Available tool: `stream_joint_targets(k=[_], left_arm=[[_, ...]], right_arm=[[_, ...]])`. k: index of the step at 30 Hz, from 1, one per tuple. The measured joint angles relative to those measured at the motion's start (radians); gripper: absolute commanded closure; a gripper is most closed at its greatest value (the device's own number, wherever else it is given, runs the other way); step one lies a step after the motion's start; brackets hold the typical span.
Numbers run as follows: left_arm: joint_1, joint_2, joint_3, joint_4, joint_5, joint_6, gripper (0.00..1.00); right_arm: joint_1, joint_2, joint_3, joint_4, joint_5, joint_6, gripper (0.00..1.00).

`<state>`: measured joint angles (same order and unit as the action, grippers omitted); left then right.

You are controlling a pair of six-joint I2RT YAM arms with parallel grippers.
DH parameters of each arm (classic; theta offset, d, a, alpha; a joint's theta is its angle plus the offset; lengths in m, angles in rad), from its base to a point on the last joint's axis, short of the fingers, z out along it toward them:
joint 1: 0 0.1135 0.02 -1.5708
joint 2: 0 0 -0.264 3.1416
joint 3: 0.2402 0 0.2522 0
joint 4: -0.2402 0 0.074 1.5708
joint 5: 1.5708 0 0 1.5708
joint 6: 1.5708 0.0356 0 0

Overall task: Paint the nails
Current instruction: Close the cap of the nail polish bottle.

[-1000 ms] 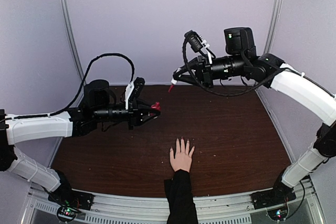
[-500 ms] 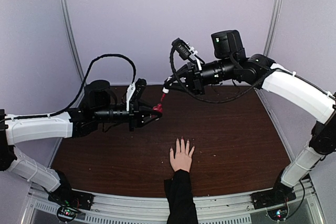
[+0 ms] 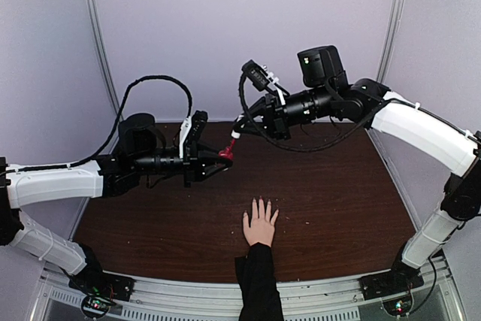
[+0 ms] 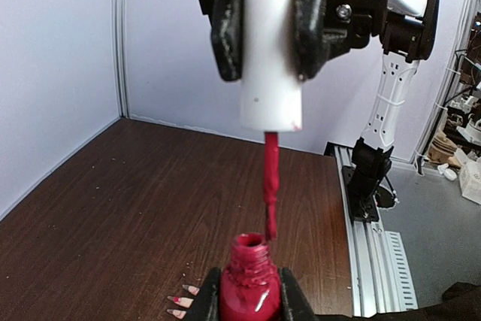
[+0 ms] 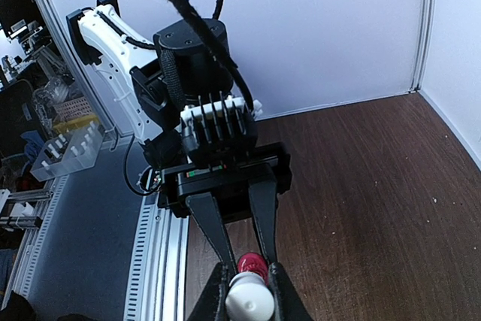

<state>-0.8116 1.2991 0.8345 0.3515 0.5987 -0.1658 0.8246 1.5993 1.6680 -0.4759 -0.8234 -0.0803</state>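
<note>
My left gripper (image 3: 219, 158) is shut on a small open red polish bottle (image 4: 249, 283), held above the table; it shows in the top view (image 3: 224, 153) too. My right gripper (image 3: 239, 131) is shut on the white cap (image 4: 270, 50) with its red brush (image 4: 270, 197). The brush tip hangs at the bottle's mouth, by its right rim. In the right wrist view the cap (image 5: 250, 300) sits right over the bottle (image 5: 252, 264). A pale hand (image 3: 260, 224) with a black sleeve lies flat at the table's near middle. Its nails (image 4: 180, 302) show at the left wrist view's bottom, at least one red.
The dark wooden table (image 3: 331, 186) is walled by pale panels at the back and sides. A metal rail (image 3: 188, 295) runs along the near edge. The black sleeve (image 3: 258, 287) crosses that rail.
My right arm has moved left and down, bringing the cap and brush from the back middle to the bottle's mouth. The left arm and the hand have stayed still.
</note>
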Motion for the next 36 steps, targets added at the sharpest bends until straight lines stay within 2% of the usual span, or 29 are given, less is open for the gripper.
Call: stream_joint_targets(k=[36], left_arm=[[-0.010,-0.009,0.000,0.012,0.006,0.011,1.00]], right_arm=[[0.007,0.002,0.014,-0.009,0.016,-0.003,1.00]])
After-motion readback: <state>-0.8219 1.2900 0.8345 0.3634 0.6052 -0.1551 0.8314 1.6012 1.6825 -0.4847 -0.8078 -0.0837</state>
